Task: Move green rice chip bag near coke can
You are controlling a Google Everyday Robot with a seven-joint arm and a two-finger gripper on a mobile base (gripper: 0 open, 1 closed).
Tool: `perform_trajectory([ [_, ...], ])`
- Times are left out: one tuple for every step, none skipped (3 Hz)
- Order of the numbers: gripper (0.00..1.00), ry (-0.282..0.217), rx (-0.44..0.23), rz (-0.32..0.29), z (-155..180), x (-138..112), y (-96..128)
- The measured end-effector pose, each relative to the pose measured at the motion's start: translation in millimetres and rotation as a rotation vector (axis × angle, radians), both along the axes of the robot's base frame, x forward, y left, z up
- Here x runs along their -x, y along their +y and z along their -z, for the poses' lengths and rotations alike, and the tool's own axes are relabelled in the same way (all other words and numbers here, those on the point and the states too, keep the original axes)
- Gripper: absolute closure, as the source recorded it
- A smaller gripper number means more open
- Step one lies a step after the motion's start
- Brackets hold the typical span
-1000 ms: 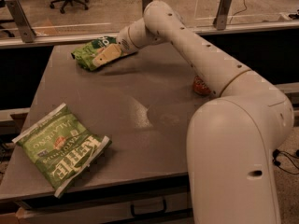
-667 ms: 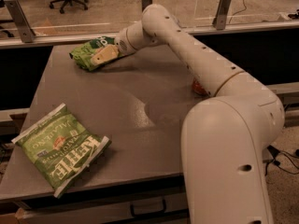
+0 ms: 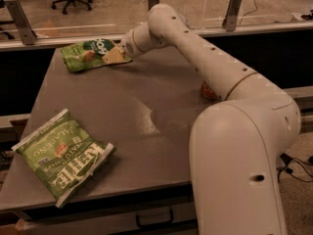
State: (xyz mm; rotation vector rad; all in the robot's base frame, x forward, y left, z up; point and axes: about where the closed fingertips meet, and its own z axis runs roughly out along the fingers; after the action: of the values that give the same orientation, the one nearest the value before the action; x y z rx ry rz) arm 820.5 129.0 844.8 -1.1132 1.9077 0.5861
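Hand [image 3: 113, 56] meets green rice chip bag [image 3: 84, 56], which stretches beyond its tip; grip unclear; coke can [image 3: 207, 91] well to the right.

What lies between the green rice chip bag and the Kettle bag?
Only bare tabletop, as the camera view shows; the gripper is at the green rice chip bag.

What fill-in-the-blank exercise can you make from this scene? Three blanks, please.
1. The gripper is at the green rice chip bag, which lies at the table's far ____ corner as the camera sees it.
2. The coke can is mostly hidden behind the robot's ____.
3. The big white lettering on the larger green bag reads ____.

Missing words: left; arm; Kettle.
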Motion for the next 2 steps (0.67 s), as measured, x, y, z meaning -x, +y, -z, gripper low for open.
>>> perform_trajectory([
  [0.87, -0.006, 0.014, 0.006, -1.4, 2.8, -4.1],
  [1.0, -0.008, 0.02, 0.011, -1.5, 4.8, -7.2],
])
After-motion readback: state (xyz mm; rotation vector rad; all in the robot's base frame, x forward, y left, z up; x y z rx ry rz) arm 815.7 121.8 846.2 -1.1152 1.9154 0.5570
